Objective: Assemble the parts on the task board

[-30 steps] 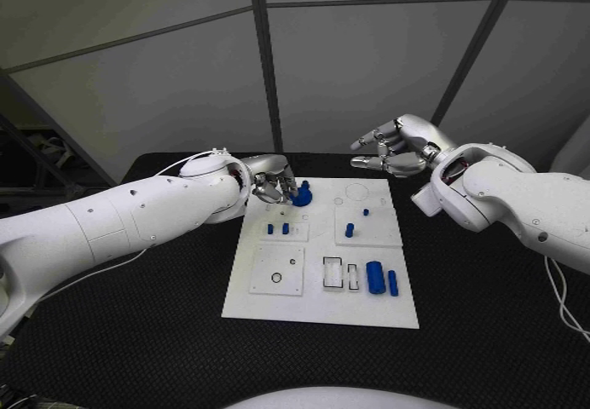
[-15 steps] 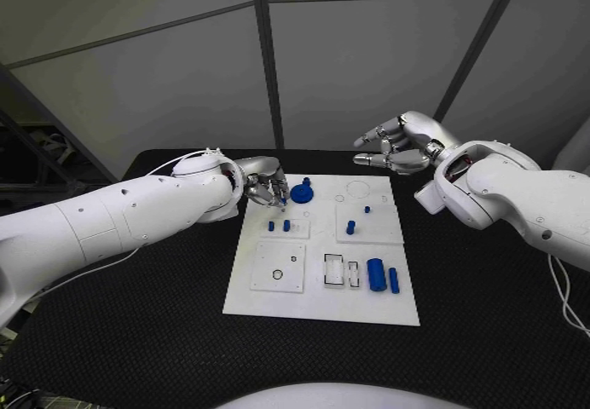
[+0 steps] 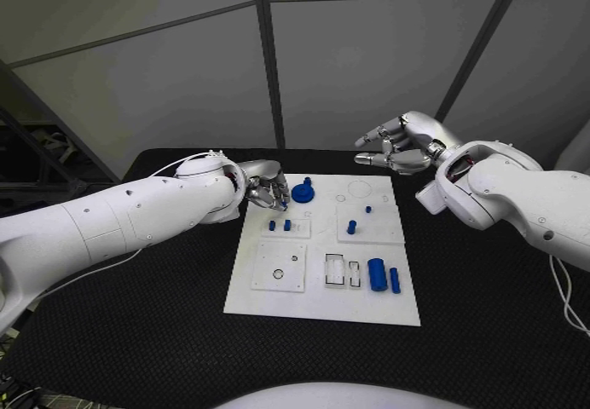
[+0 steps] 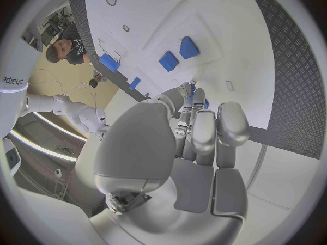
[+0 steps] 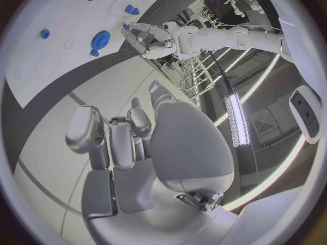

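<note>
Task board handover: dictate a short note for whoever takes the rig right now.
Left hand: at the task board's far left corner, pinching a small blue part beside the blue gear.
Right hand: empty, fingers curled, hovering beyond the far right corner.
Done: gear and several pegs stand on the board.
Left: two blue cylinders lie loose near the right edge; the pinched part is not yet seated.

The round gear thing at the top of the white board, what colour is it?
Blue. The gear shows best in the right wrist view, on the task board.
</note>
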You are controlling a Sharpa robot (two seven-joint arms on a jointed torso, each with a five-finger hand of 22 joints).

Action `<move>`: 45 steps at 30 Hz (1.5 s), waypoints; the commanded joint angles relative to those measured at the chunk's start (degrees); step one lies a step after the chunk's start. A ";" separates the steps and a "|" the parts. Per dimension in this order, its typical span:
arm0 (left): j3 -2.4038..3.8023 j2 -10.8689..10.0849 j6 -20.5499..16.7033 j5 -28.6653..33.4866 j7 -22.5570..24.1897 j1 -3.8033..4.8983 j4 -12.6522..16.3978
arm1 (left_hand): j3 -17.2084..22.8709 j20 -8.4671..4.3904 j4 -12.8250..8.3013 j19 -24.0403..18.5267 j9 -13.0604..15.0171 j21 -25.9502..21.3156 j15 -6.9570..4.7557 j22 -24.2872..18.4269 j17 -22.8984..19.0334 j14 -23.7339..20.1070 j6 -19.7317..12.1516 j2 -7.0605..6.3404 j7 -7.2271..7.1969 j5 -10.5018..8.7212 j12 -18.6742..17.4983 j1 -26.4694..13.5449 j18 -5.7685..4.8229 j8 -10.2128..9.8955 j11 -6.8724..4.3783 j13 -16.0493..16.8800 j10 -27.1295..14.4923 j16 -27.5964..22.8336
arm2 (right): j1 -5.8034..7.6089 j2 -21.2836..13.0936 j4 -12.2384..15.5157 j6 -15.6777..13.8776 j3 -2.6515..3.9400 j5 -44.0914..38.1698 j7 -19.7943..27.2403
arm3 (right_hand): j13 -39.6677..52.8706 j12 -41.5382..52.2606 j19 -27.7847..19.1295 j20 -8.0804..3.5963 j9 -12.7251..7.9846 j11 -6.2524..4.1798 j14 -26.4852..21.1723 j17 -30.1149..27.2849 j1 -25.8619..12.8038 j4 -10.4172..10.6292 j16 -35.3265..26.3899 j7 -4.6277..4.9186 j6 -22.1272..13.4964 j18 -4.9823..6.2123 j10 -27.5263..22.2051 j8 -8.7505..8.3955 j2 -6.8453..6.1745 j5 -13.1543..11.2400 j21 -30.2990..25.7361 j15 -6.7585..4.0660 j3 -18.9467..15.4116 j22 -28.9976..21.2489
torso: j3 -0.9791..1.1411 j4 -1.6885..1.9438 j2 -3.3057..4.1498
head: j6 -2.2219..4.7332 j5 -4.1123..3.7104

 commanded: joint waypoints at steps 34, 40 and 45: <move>-0.03 1.11 2.77 -0.06 -0.39 -0.01 -1.21 | 0.19 0.08 -0.82 -0.49 -0.24 -0.32 -0.08 -0.19 -0.18 1.14 0.58 -0.04 0.09 -0.29 -0.42 -0.44 -5.29 -0.23 -0.08 -0.17 0.57 -0.09 | 0.11 -0.02 0.16 0.30 0.04 -0.06 0.41 | 0.09 0.34 0.04 -0.26 0.06 -0.14 2.38 0.08 -0.01 -0.42 -0.25 -0.04 0.39 1.00 0.31 -0.16 0.32 0.19 -0.26 -0.42 -0.05 0.07 | 0.00 0.03 -0.02 | -0.31 -0.20; -0.10 1.24 2.86 -0.06 -0.30 0.00 -1.27 | 0.19 0.08 -0.82 -0.49 -0.24 -0.32 -0.08 -0.19 -0.18 1.14 0.58 -0.04 0.09 -0.29 -0.42 -0.44 -5.29 -0.23 -0.08 -0.17 0.57 -0.09 | 0.11 -0.05 0.21 0.28 0.04 -0.06 0.40 | 0.09 0.34 0.04 -0.26 0.06 -0.14 2.38 0.08 -0.01 -0.42 -0.25 -0.04 0.39 1.00 0.31 -0.16 0.32 0.19 -0.26 -0.42 -0.05 0.07 | 0.00 0.01 -0.01 | -0.28 -0.21; -0.17 1.42 2.89 -0.06 -0.34 -0.01 -1.53 | 0.19 0.08 -0.82 -0.49 -0.24 -0.32 -0.08 -0.19 -0.18 1.14 0.58 -0.04 0.09 -0.29 -0.42 -0.44 -5.29 -0.23 -0.08 -0.17 0.57 -0.09 | 0.12 -0.11 0.27 0.27 0.04 -0.06 0.38 | 0.09 0.37 0.09 -0.27 0.08 -0.14 2.40 0.13 -0.06 -0.45 -0.23 -0.04 0.40 0.99 0.34 -0.17 0.37 0.19 -0.26 -0.43 -0.06 0.10 | 0.02 0.01 0.00 | -0.24 -0.31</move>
